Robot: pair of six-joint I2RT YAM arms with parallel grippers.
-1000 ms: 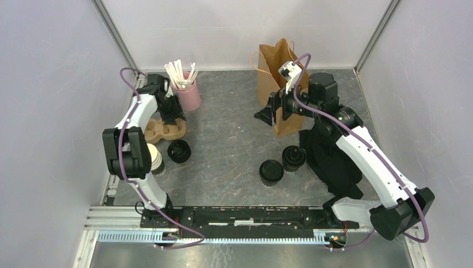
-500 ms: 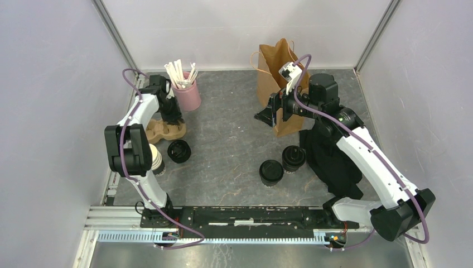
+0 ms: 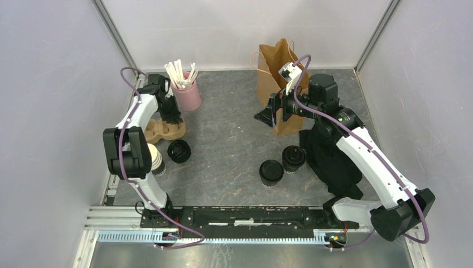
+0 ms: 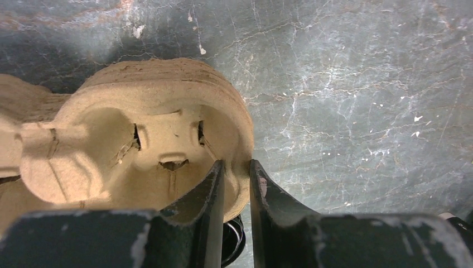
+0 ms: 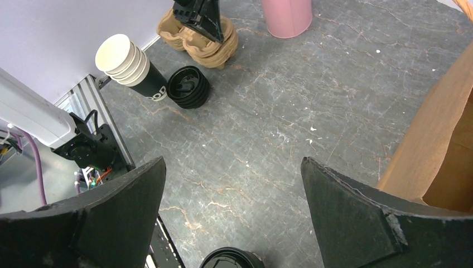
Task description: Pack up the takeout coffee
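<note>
Two capped coffee cups (image 3: 271, 172) (image 3: 293, 158) stand on the table right of centre. The nearer one's black lid shows at the bottom of the right wrist view (image 5: 228, 259). My left gripper (image 3: 170, 115) is shut on the rim of a brown moulded cup carrier (image 3: 167, 130) at the back left. In the left wrist view the jaws (image 4: 236, 170) pinch the carrier's edge (image 4: 139, 139). My right gripper (image 3: 266, 115) is open and empty, held above the table beside the brown paper bag (image 3: 277, 72). Its fingers spread wide in the right wrist view (image 5: 233, 163).
A pink cup of white sticks (image 3: 188, 94) stands behind the carrier. A stack of black lids (image 3: 179, 151) and a stack of empty cups (image 3: 154, 158) lie near it. A black cloth (image 3: 333, 162) lies under the right arm. The bag's side (image 5: 440, 151) is right of my right gripper.
The left arm shifted very slightly and came back, and its gripper closed on the carrier. Nothing else has moved.
</note>
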